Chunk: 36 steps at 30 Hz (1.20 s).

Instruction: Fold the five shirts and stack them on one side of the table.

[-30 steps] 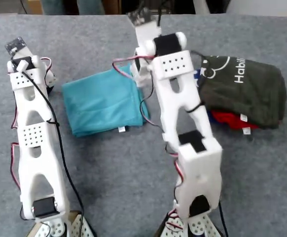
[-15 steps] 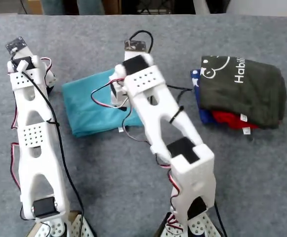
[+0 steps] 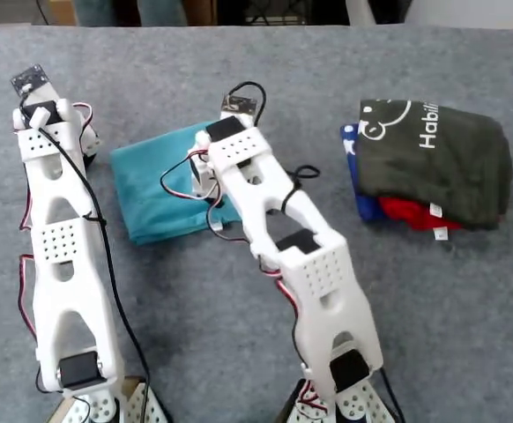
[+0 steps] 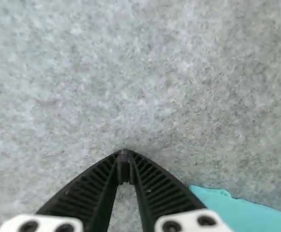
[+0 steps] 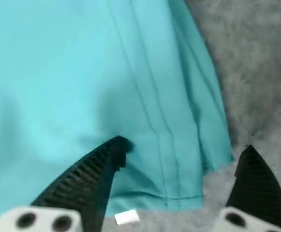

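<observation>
One teal shirt lies beneath the wide-spread right gripper.

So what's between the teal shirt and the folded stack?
In the high view, the right arm lies across that gap beside the teal shirt; the rest to the folded stack is bare grey table.

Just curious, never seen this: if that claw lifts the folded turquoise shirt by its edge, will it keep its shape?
Probably not: the turquoise shirt shows thin, loose layers at its edge, so it would likely droop and unfold. It looks light for the open right gripper.
</observation>
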Motion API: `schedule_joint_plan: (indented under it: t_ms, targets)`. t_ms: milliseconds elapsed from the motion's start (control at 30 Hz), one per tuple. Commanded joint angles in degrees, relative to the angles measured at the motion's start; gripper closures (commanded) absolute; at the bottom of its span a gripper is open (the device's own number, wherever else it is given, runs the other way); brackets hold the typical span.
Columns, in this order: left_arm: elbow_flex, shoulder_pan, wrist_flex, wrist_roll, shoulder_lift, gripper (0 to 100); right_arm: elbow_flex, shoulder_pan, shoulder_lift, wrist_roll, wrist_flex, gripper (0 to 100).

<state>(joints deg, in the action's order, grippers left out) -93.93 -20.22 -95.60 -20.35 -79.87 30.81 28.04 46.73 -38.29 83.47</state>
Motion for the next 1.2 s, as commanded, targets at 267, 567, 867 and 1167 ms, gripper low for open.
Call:
schedule_joint_plan:
  t_ms: [267,567,867,1167]
  targets:
    - [-1.54,-1.63,0.97,0.44,0.7,97,16.48,0.18,11.3,1.58,10.29,96.6]
    - [-1.54,-1.71,0.97,0.44,0.7,97,29.23,-2.29,15.43,6.95,17.41,98.5]
    - [-1.63,-3.03,1.23,0.44,0.7,97,36.35,-4.13,9.01,14.33,17.67,98.5]
    - [-1.54,-3.12,1.85,0.44,0.7,97,36.35,-8.97,1.54,24.09,17.67,98.5]
